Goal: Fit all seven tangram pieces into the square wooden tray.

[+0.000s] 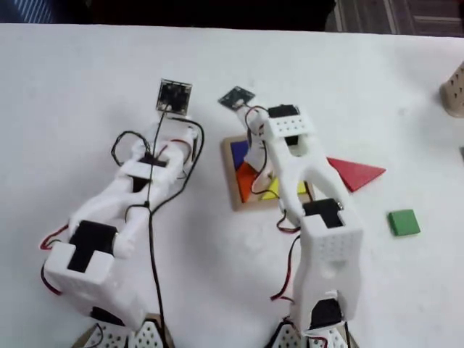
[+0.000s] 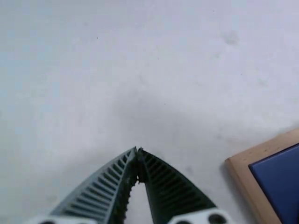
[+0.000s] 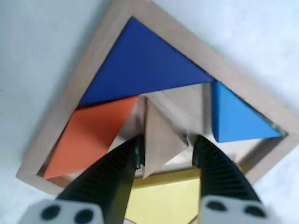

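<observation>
The square wooden tray [image 3: 60,112] holds a large dark blue triangle [image 3: 140,65], an orange parallelogram [image 3: 91,135], a light blue triangle [image 3: 233,116] and a yellow piece [image 3: 163,198]. My right gripper [image 3: 166,149] is over the tray's middle, shut on a plain wooden triangle [image 3: 161,135] that sits tilted above the tray floor. In the high view the right arm [image 1: 290,145] covers much of the tray [image 1: 233,185]. A red triangle [image 1: 355,172] and a green square [image 1: 403,222] lie on the table to the tray's right. My left gripper [image 2: 138,151] is shut and empty over bare table beside the tray's corner [image 2: 243,172].
The left arm [image 1: 156,163] lies stretched along the table just left of the tray, with black and red cables looping beside it. A tan perforated object [image 1: 455,90] stands at the right edge. The table's far edge runs along the top.
</observation>
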`<state>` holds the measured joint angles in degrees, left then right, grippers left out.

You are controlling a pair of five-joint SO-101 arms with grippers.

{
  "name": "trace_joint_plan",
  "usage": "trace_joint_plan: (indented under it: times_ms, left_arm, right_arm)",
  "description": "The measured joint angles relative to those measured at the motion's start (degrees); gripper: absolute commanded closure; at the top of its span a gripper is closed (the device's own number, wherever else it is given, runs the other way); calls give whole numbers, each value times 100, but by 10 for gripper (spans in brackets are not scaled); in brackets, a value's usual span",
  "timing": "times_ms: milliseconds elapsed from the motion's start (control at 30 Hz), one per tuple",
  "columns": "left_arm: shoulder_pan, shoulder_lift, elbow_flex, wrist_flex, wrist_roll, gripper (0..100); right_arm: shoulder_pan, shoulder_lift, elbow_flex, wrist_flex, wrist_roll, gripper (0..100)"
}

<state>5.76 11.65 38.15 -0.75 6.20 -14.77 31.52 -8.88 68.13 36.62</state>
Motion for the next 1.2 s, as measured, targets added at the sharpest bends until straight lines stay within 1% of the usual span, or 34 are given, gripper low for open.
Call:
trace_joint_plan:
  times_ms: [167, 233, 333, 467, 633, 767, 867, 1000, 1100, 1200]
  left_arm:
    - [0, 0, 0, 0, 0, 976]
    - [0, 0, 0, 0, 0, 976]
    - [0, 0, 0, 0, 0, 976]
    - [0, 0, 0, 0, 0, 976]
    - [0, 0, 0, 0, 0, 976]
    - [0, 0, 0, 0, 0, 976]
    - [0, 0, -79, 0, 0, 976]
    - [-53, 0, -193, 0, 0, 976]
    - [-62, 0, -202, 0, 0, 976]
    - [-70, 0, -202, 0, 0, 976]
  right_arm:
    - [0, 255, -255, 79, 0, 835]
    - [0, 255, -325, 158, 9, 879]
    - [9, 264, -369, 158, 9, 978]
    - [0, 264, -404, 185, 9, 964]
    - [-9, 273, -484, 466, 9, 964]
    - [-9, 273, -738, 932, 9, 965]
    - [97, 79, -1081, 1547, 9, 981]
    - [642, -475, -1380, 2303, 9, 981]
    - [1380, -782, -1459, 2629, 9, 981]
    - [2233, -888, -1459, 2699, 9, 981]
